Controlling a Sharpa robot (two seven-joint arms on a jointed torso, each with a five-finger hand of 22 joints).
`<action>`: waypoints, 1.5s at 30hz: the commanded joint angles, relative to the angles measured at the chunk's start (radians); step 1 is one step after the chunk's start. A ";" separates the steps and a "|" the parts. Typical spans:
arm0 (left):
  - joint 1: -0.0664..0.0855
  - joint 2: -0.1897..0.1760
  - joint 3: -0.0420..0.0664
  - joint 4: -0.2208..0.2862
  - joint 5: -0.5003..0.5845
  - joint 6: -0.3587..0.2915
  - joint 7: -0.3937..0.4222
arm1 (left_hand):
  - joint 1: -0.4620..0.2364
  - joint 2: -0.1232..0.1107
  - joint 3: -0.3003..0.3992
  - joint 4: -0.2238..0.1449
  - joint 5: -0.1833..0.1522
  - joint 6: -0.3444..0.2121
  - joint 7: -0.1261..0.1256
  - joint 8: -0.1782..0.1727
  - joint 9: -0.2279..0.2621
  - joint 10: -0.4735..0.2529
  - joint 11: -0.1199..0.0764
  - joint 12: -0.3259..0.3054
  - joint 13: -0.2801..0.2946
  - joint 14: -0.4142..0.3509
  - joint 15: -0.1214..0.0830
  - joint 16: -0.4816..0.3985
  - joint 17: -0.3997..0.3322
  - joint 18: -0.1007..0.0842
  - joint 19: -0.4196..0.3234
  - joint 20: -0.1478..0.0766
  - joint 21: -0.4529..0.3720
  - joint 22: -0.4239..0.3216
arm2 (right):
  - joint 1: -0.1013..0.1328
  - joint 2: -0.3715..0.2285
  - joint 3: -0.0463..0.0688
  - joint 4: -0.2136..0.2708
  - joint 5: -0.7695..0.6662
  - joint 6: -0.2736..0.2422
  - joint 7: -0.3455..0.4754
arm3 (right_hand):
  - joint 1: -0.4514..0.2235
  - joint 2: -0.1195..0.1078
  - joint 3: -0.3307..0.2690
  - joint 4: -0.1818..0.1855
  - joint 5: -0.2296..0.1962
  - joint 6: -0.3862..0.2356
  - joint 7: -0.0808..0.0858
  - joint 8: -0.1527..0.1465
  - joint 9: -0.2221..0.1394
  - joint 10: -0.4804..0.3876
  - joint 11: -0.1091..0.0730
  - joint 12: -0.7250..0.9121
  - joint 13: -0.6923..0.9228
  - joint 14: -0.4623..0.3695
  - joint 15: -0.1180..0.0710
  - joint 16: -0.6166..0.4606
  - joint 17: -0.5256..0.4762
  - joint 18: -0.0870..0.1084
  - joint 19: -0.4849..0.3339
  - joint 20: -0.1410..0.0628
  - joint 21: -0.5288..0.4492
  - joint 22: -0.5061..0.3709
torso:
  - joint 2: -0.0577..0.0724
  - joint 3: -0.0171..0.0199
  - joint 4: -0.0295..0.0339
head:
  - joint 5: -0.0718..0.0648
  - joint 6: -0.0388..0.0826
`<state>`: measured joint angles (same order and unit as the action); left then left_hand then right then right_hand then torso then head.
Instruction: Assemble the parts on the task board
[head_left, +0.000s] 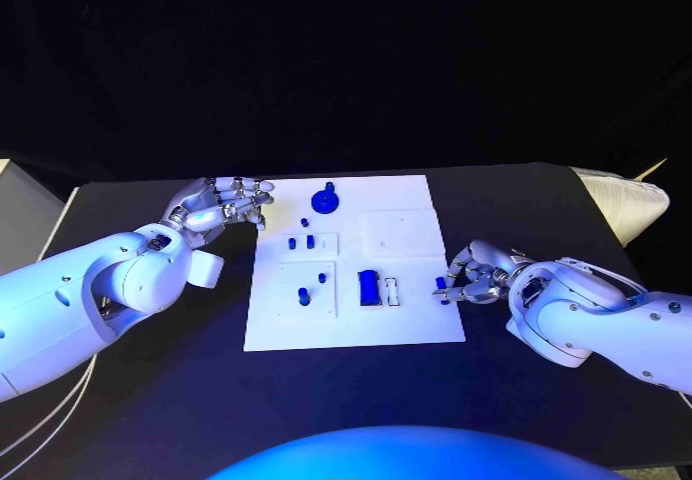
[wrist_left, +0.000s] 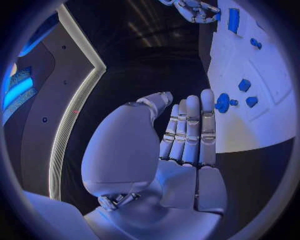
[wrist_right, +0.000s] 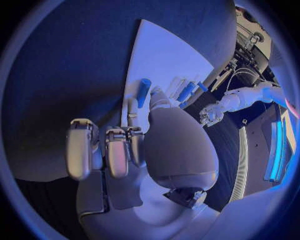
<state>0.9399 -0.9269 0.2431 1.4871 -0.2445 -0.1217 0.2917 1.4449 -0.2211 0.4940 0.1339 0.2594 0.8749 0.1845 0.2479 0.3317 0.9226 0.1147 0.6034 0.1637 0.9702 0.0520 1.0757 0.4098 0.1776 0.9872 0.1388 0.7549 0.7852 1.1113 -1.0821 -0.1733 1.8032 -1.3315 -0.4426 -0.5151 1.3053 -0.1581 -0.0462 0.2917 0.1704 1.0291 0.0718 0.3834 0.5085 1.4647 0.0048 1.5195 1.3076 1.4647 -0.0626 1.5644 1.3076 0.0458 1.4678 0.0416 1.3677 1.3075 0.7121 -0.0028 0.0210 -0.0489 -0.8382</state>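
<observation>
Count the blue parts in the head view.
8: round one at far edge, one below it, a pair, two nearer, a block, one at the right hand. More may be hidden.

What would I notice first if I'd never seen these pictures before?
The white rectangular task board in the middle of the black table, dotted with small blue parts like the round blue piece at its far end. The silver right hand pinches a small blue part at the board's edge; the silver left hand hovers alongside, holding nothing.
</observation>
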 joint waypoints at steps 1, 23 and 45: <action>-0.001 0.000 0.001 0.003 0.006 0.006 0.012 | 0.007 0.002 -0.001 -0.001 -0.002 0.004 -0.005 0.006 -0.001 0.002 -0.001 0.004 0.002 -0.002 -0.008 0.004 0.001 0.007 0.008 -0.001 -0.006 -0.001 | -0.010 0.010 -0.004 -0.004 -0.047 0.044 -0.029 | 0.023 0.005 0.015 -0.001 0.004 0.004 -0.002 0.000 -0.005 0.075 -0.010 -0.005 0.227 0.106 -0.007 0.006 0.263 -0.001 0.046 -0.005 -0.005 0.138 | 0.000 0.0002 0.0003 | 0.000 -0.001; -0.001 -0.005 0.001 0.005 0.006 0.010 0.009 | 0.017 0.007 0.002 -0.005 -0.001 0.008 -0.005 0.008 -0.001 -0.003 -0.002 0.008 0.004 -0.002 -0.009 0.003 0.000 0.007 0.011 -0.003 -0.006 -0.001 | -0.019 0.030 -0.004 0.000 -0.088 0.071 -0.059 | 0.109 -0.053 0.332 -0.004 0.259 0.027 -0.007 -0.024 -0.045 0.079 -0.016 -0.001 0.232 0.106 -0.013 0.006 0.263 -0.004 0.053 -0.012 0.001 0.151 | 0.000 0.0008 -0.0006 | 0.003 -0.002; -0.001 -0.002 0.001 0.006 0.006 0.014 0.008 | 0.021 0.008 0.003 -0.007 0.000 0.009 -0.005 0.009 -0.001 -0.004 -0.002 0.010 0.006 -0.002 -0.009 0.002 0.000 0.007 0.012 -0.004 -0.005 -0.001 | 0.035 0.082 -0.001 0.057 0.057 -0.064 -0.012 | 0.005 -0.067 0.413 -0.004 0.317 0.042 -0.016 -0.006 -0.045 0.099 -0.023 0.037 0.255 0.106 -0.019 0.006 0.263 -0.014 0.067 -0.017 0.052 0.183 | 0.000 -0.0002 0.0003 | 0.001 -0.002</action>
<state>0.9397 -0.9313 0.2431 1.4897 -0.2440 -0.1204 0.2907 1.4538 -0.2122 0.4970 0.1309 0.2594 0.8774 0.1820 0.2521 0.3319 0.9225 0.1148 0.6078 0.1685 0.9666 0.0486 1.0757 0.4099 0.1776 0.9936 0.1323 0.7522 0.7855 1.1456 -1.0070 -0.1735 1.8616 -1.3367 -0.4824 -0.5430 1.3167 -0.2253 0.3603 0.2871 0.4904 1.0585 0.0596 0.3703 0.4636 1.4668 -0.0142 1.5516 1.3073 1.4682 -0.0737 1.5644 1.3075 0.0458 1.4643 0.0305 1.4160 1.3079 0.7118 -0.0028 0.0205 -0.0469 -0.8403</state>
